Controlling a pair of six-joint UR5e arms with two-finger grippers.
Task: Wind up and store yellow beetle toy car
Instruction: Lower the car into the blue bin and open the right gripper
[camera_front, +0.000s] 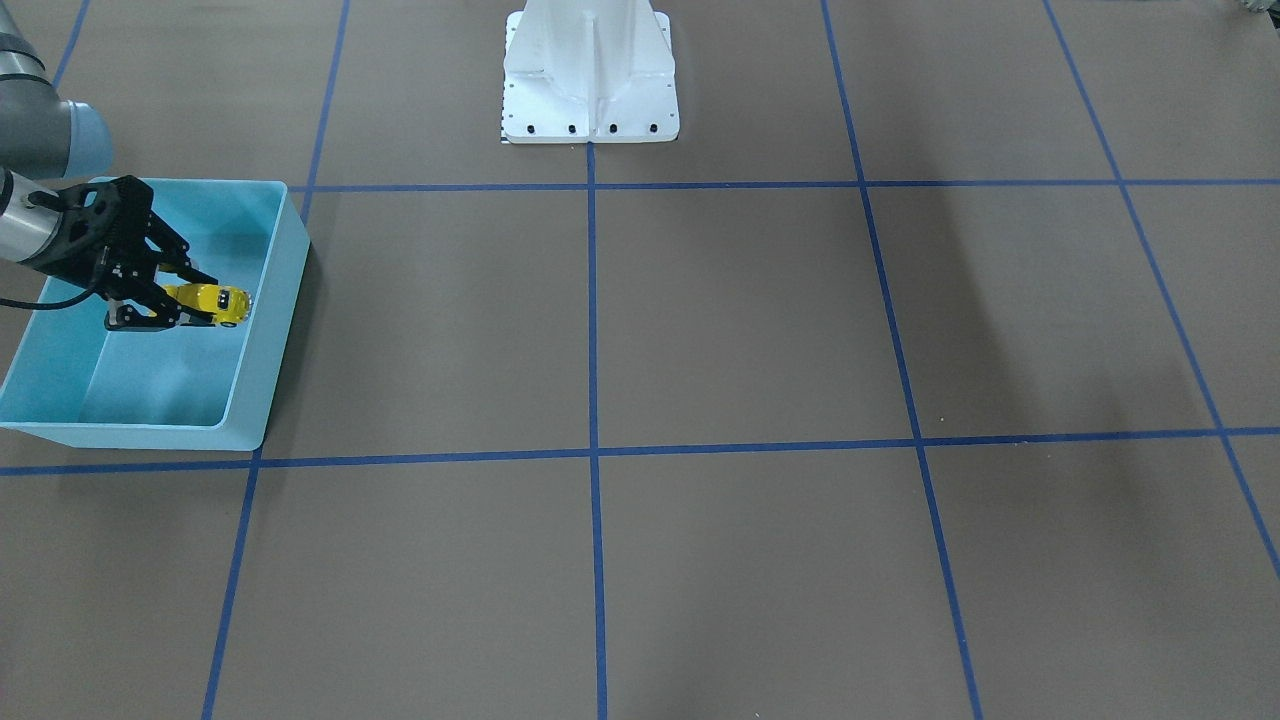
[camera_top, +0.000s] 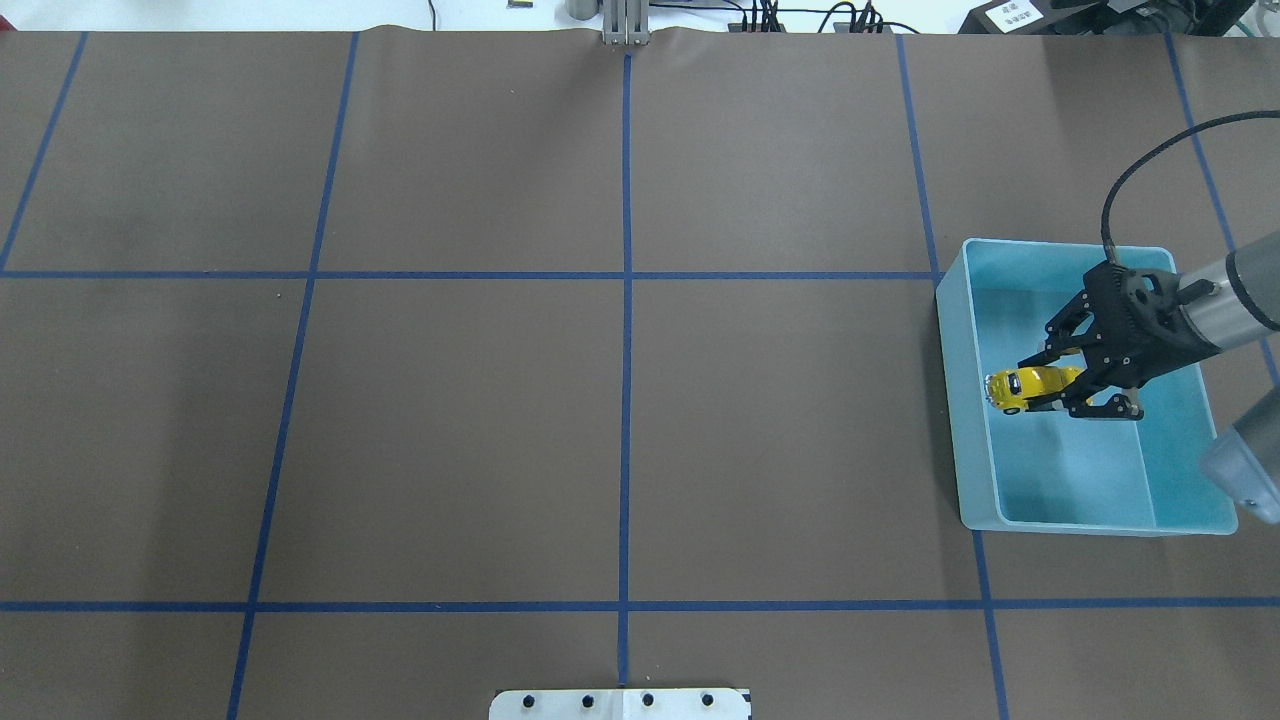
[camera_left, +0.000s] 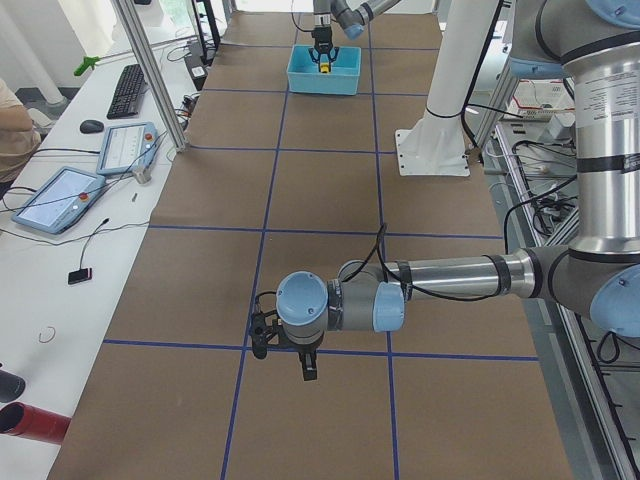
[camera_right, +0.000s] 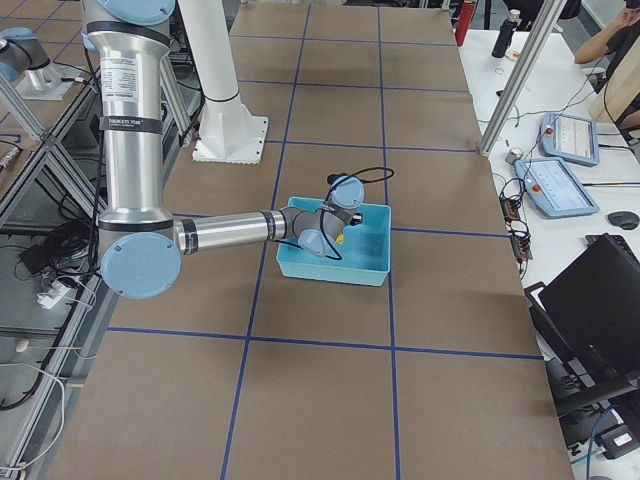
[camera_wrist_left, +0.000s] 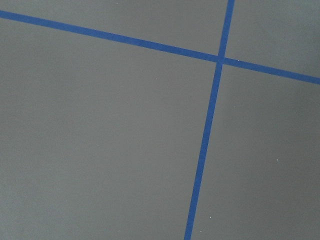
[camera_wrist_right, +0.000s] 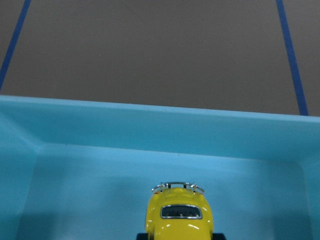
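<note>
Table (camera_top: 450, 430) carries the blue bin (camera_top: 962, 400) at three o'clock overhead, within right-arm reach. Left gripper (camera_left: 285, 350) hangs low elsewhere; I cannot tell its opening. Right gripper (camera_top: 1045, 388) pinches the yellow beetle toy car (camera_top: 1010, 388) inside the bin, near its nine o'clock wall, seemingly for gentle release.

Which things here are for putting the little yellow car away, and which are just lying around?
For the job: yellow beetle toy car, held in the right gripper; blue bin around it.
Just lying about: keyboard, mouse and two screen pads on the side desk; left gripper, hanging over the table.
</note>
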